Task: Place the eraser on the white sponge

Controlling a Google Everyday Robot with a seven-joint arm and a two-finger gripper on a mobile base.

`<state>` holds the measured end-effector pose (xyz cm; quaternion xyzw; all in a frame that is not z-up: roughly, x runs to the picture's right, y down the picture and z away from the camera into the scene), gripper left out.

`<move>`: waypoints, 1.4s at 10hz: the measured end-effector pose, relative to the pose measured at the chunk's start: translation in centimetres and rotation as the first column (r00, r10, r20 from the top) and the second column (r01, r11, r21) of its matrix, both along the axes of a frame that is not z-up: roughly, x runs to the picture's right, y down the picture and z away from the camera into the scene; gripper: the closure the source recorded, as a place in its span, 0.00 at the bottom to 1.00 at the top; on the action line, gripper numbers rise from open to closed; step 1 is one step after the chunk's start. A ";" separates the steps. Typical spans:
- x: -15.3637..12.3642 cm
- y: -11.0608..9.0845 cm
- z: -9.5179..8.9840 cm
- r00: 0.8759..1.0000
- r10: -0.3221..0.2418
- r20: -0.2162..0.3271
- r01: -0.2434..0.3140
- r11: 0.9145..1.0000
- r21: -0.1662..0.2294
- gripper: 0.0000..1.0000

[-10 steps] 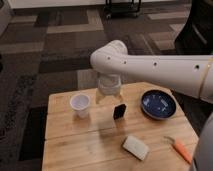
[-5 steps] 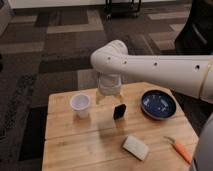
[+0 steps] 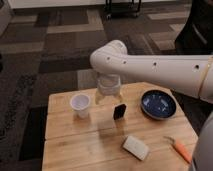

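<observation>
Nothing appears to have moved over the past second: arm, hand and objects hold the same places on the light wooden desk (image 3: 75,145).

Camera view: the robot's white arm (image 3: 150,67) reaches in from the right and bends down over the desk's far edge. Its greyish hand (image 3: 108,92) hangs well above the desk there, between the white paper cup (image 3: 80,105) and the small black rectangular eraser (image 3: 119,111). The hand is partly open. The eraser stands upright near the middle of the desk, well below the hand. It is well apart from the flat off-white rectangular sponge (image 3: 135,147), which lies nearer the front edge. A dark blue round bowl (image 3: 158,104) sits to the right of the eraser, and an orange carrot (image 3: 179,149) lies at the front right corner.
</observation>
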<state>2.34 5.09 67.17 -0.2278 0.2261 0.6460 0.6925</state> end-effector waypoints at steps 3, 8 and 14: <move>2.0 0.3 0.3 0.999 0.028 -0.036 -0.028 1.000 -0.006 0.35; 4.8 0.2 0.2 0.999 -0.010 -0.033 0.010 1.000 -0.013 0.35; 7.2 1.8 0.1 0.979 -0.169 0.112 0.175 0.983 -0.046 0.35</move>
